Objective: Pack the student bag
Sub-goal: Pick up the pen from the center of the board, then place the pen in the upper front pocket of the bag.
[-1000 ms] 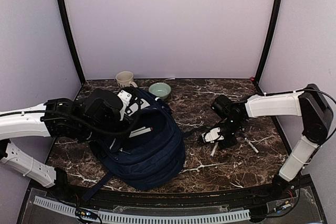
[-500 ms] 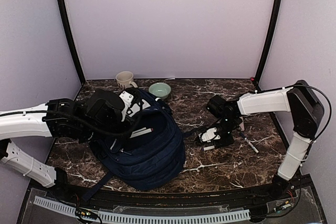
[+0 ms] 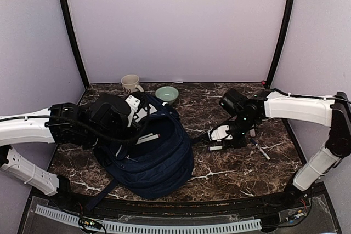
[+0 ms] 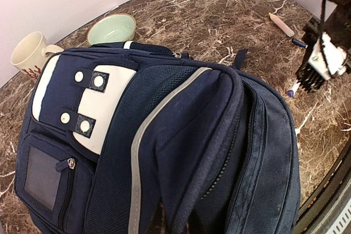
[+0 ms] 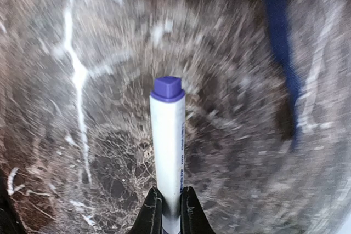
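Your right wrist view is smeared, and the blue print down the white pen (image 5: pixel 167 141) can't be read. The right claw (image 5: pixel 170 212) pinches that pen, purple cap pointing away from it. The student bag (image 3: pixel 156 154) lies just left of this claw and under the left claw (image 3: pixel 134 107), whose opening you cannot tell. Bare desk (image 3: pixel 241 168) lies on the right claw's near side.

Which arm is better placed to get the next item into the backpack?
Right. The right gripper is shut on a purple-capped marker just beside the student bag, while the left gripper is over the bag, and you cannot tell whether it is open or closed.
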